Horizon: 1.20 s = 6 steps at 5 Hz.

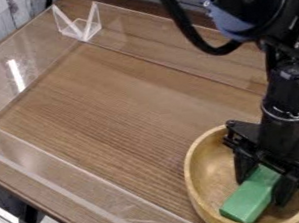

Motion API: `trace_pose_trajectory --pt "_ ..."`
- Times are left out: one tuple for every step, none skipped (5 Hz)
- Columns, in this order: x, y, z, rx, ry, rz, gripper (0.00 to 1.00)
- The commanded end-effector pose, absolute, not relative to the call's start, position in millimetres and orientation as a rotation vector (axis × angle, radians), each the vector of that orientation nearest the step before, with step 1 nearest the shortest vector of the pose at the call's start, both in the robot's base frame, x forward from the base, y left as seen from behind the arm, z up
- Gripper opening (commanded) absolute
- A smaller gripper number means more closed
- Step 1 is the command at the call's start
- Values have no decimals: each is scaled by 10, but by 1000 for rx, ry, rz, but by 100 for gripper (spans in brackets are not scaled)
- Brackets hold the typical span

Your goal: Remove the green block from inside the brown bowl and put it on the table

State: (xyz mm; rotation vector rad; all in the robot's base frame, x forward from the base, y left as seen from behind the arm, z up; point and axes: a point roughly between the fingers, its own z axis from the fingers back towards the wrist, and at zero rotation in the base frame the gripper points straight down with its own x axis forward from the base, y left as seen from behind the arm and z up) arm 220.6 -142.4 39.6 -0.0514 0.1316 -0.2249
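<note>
The brown bowl [204,178] sits at the lower right of the table [113,117], partly cut off by the frame's edge. Inside it lies the green block [250,197], a bright green bar angled toward the bottom edge. My gripper [271,168] points straight down into the bowl, its black fingers closed on the block's upper end. The block's lower end rests on the bowl's floor.
Low clear acrylic walls [45,180] run along the table's left and front edges. A clear acrylic bracket [79,23] stands at the back left. The black arm [256,12] rises over the right side.
</note>
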Motion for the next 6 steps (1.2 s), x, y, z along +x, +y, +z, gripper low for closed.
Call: trace_pose_trajectory --pt "2315 -1470 674 -95 49 -214 0" --pt "2306 -1468 734 -101 52 -204 0" --pt "2297 -1467 783 -107 57 -198 0" --pt "2280 -1412 922 -112 44 -173 0" --pt "2296 -1264 1145 -114 21 -119 0" --pt "2395 -961 1557 -104 -23 -17 0"
